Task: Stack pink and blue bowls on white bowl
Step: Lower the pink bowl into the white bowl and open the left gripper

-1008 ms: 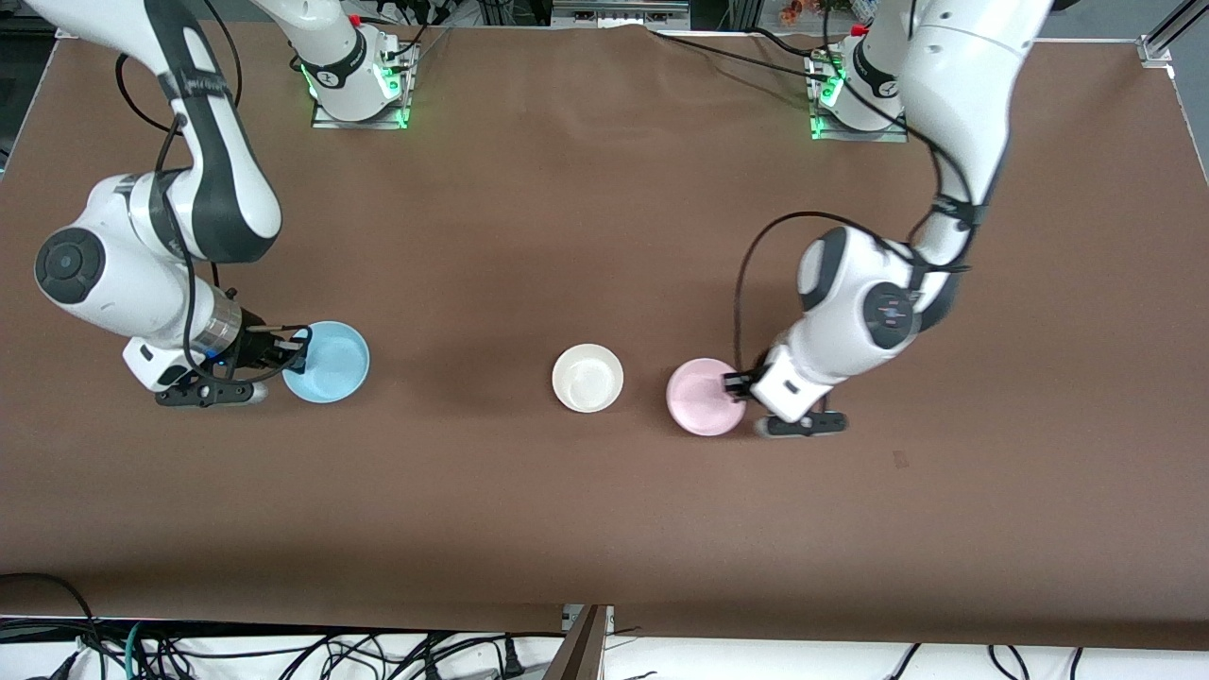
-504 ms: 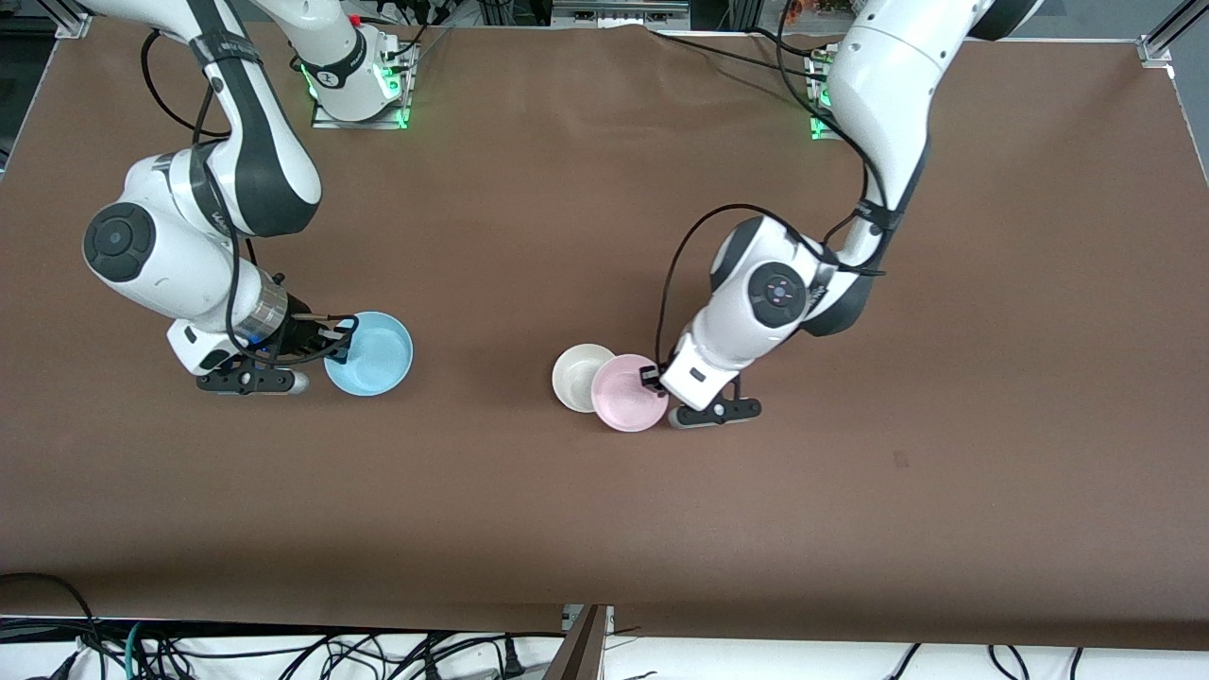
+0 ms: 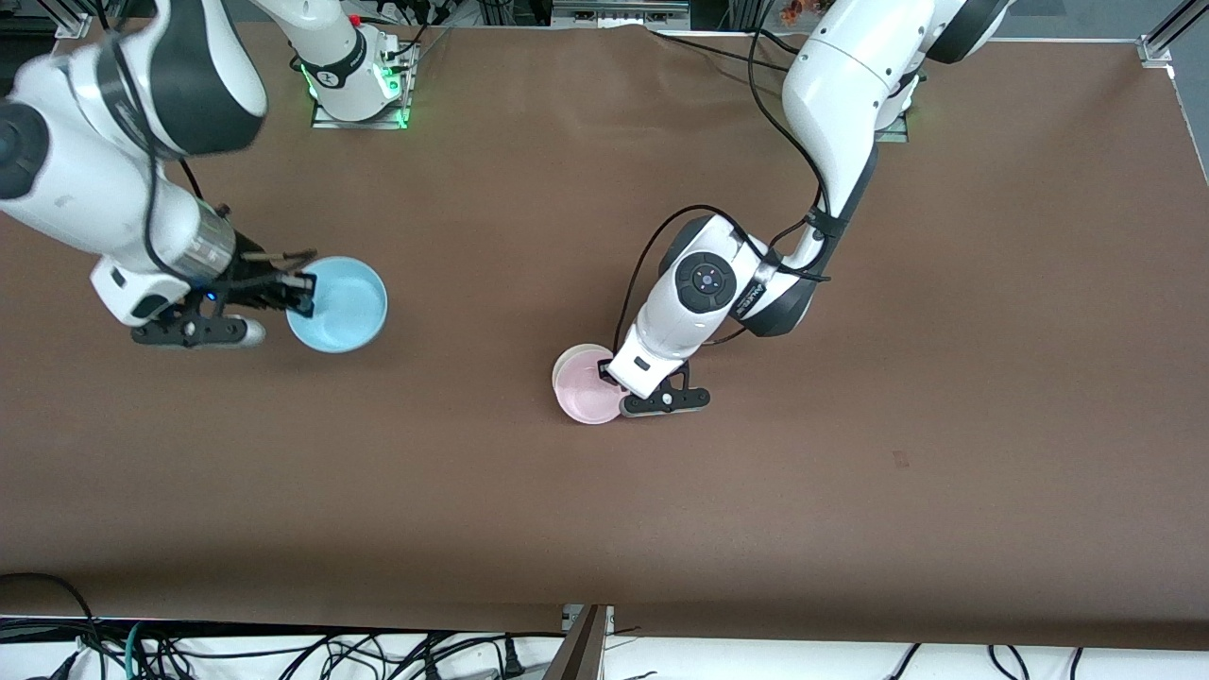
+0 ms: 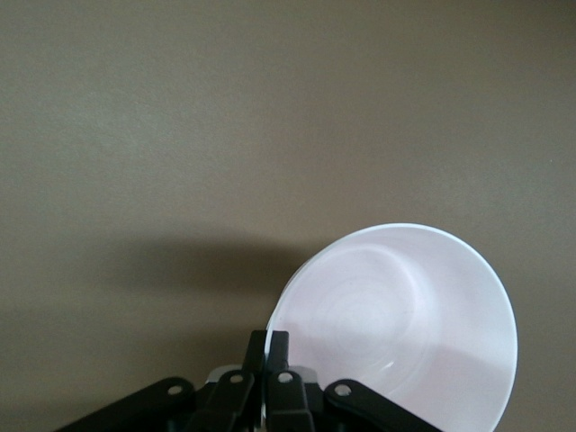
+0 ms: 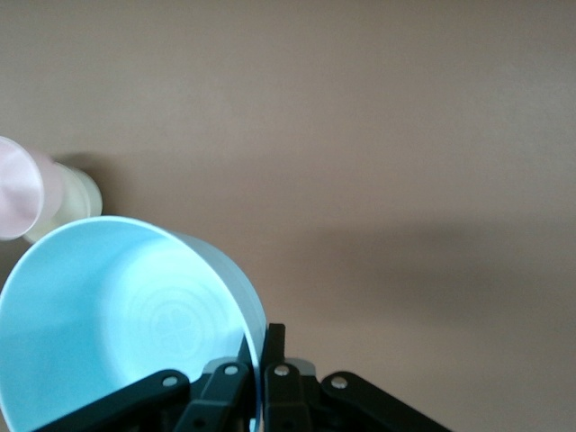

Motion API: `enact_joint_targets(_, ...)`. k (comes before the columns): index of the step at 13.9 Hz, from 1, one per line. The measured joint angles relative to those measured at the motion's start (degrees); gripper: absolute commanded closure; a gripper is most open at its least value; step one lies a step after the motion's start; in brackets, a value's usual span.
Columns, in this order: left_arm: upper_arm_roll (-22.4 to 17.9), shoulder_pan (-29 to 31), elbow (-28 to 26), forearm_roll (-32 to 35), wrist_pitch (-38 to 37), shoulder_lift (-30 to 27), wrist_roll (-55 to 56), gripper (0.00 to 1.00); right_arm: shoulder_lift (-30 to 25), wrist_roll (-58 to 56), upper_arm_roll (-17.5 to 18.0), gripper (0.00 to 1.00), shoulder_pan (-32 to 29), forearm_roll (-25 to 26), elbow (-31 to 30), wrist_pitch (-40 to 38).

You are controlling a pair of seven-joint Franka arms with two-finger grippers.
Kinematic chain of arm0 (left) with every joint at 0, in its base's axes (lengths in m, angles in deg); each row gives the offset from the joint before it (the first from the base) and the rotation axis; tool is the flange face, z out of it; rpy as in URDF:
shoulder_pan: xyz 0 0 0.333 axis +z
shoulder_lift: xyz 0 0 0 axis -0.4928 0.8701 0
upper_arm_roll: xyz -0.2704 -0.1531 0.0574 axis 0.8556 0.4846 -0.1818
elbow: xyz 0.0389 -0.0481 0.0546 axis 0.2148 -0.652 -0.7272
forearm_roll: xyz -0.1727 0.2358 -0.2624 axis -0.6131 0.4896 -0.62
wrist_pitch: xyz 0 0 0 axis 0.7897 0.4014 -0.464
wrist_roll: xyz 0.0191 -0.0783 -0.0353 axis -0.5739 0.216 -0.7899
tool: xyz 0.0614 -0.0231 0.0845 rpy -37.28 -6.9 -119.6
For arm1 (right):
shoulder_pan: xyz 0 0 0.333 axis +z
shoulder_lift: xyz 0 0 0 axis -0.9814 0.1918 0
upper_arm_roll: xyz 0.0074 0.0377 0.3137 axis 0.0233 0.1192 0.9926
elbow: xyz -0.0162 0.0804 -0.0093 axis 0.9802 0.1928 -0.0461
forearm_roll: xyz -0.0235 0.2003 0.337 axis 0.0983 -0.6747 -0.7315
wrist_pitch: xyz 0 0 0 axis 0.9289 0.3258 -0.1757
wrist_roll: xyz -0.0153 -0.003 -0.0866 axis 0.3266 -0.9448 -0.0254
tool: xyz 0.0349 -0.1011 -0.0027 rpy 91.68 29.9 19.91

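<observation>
Left gripper (image 3: 619, 395) pinches pink bowl (image 3: 587, 394) by its rim at 3 o'clock, holding it over white bowl (image 3: 567, 360) at table centre to nest it; right gripper (image 3: 300, 291) clamps blue bowl (image 3: 338, 304) rim at 9 o'clock, lifted over the right arm's end, likely next on the stack

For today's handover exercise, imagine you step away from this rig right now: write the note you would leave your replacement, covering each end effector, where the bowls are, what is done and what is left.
Left end effector: shut on the rim of the pink bowl, holding it over the white bowl, which shows only as a sliver under it. Not released.
Right end effector: shut on the rim of the blue bowl, held above the brown table toward the right arm's end.
Done: both coloured bowls gripped, pink brought over white.
Left: seat and release pink, withdraw the left arm, then bring blue across and set it on pink.
</observation>
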Motion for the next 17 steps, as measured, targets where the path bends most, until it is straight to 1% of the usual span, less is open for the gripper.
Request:
enact_joint_targets(3, -0.11, 0.0, 0.19, 0.03, 0.01, 0.01, 0.0, 1.0, -0.17, 0.12, 0.05, 1.0, -0.1, 0.28, 0.89, -2.04)
enact_joint_targets(9, 0.69, -0.44, 0.06, 0.03, -0.03, 0.03, 0.0, 1.0, 0.45, 0.12, 0.05, 1.0, -0.1, 0.45, 0.89, -2.08)
enact_joint_targets(14, 1.54, -0.6, -1.38, 0.06, -0.05, -0.15, -0.05, 1.0, 0.53, 0.12, 0.05, 1.0, -0.1, 0.45, 0.89, -2.09)
enact_joint_targets(17, 1.61, -0.59, -2.02, 1.51, -0.06, -0.25, -0.08, 1.0, 0.66, 0.12, 0.05, 1.0, -0.1, 0.45, 0.89, -2.09)
